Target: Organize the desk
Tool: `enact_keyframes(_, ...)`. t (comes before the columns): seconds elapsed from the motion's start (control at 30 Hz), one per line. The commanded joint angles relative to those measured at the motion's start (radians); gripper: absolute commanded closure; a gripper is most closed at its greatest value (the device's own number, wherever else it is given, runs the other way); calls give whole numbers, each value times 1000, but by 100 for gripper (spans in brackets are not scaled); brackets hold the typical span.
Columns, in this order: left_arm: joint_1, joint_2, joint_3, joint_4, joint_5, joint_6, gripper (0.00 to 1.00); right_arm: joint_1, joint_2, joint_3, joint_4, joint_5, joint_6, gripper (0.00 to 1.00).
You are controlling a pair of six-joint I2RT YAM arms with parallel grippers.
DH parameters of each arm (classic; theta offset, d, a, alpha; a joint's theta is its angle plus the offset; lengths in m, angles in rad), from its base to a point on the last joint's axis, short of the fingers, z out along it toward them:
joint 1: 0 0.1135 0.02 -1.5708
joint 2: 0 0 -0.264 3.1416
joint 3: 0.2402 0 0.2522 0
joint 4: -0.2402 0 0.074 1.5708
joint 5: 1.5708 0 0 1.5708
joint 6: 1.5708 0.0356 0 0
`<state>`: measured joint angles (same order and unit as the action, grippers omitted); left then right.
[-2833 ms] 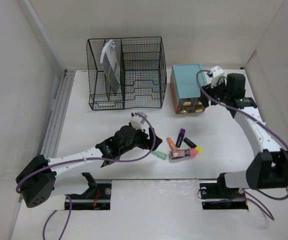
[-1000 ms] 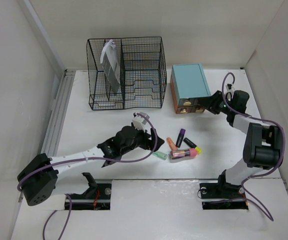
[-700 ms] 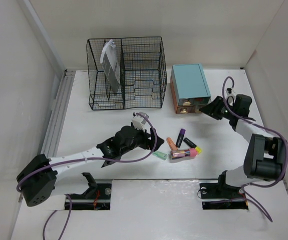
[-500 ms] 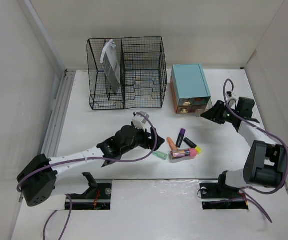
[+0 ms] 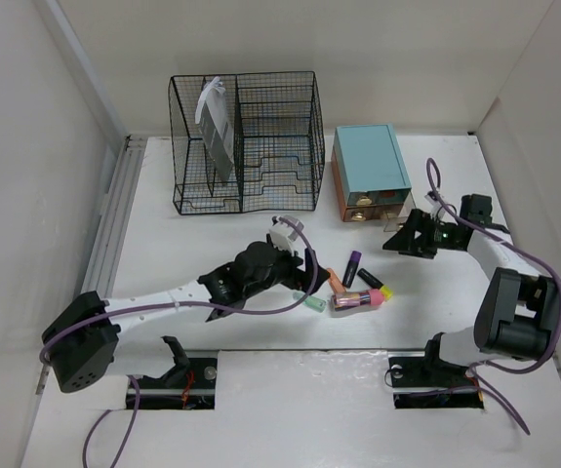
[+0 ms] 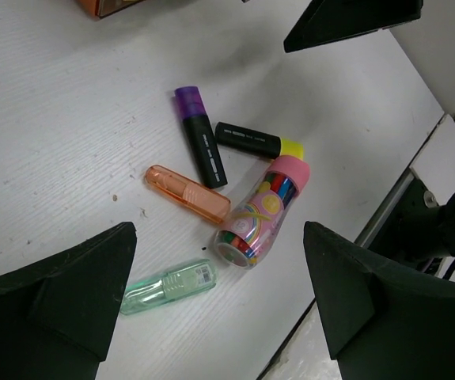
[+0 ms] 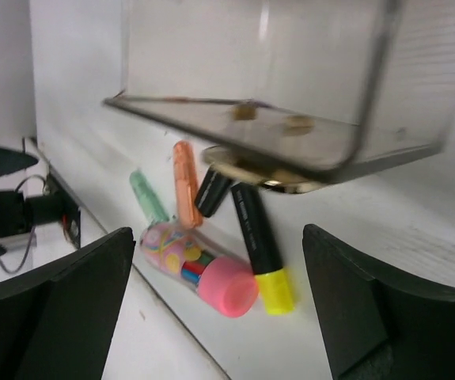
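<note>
The white desk (image 5: 182,244) holds a loose cluster: a purple highlighter (image 6: 199,134), a yellow-capped black highlighter (image 6: 259,144), an orange highlighter (image 6: 187,192), a pink-capped pen tube (image 6: 263,210) and a green highlighter (image 6: 168,286). My left gripper (image 6: 217,245) hangs open just above them; in the top view it (image 5: 309,278) is at the cluster's left edge. My right gripper (image 5: 399,241) is open and empty in front of the teal-topped drawer box (image 5: 368,166). In the right wrist view a clear drawer (image 7: 251,134) with brass knobs juts out above the pen tube (image 7: 199,273).
A black wire-mesh file rack (image 5: 246,146) with a grey-and-white paper item stands at the back left. Cardboard walls close in the left, back and right. The desk's near edge (image 6: 385,214) runs just in front of the pen tube.
My right gripper left the top of the drawer box, came down to its front and drew back toward the markers; the drawer now juts out. My left gripper moved right, over the cluster.
</note>
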<state>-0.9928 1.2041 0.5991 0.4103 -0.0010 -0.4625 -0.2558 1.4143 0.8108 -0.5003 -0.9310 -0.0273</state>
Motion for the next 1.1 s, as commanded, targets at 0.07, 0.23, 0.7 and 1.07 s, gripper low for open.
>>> enact_keyframes(0.07,-38,26,92,-8,1,91,17,-7,-80,91,-239,-169,-221,8)
enact_keyframes(0.23,-101,98,168,-117,-34,217,19,15,-80,224,-493,-276,-493,8)
enact_keyframes(0.7,-248,474,524,-346,-51,507,34,6,23,646,-831,-408,-872,46)
enact_keyframes(1.07,-257,679,688,-465,61,616,47,-23,138,715,-880,-480,-945,46)
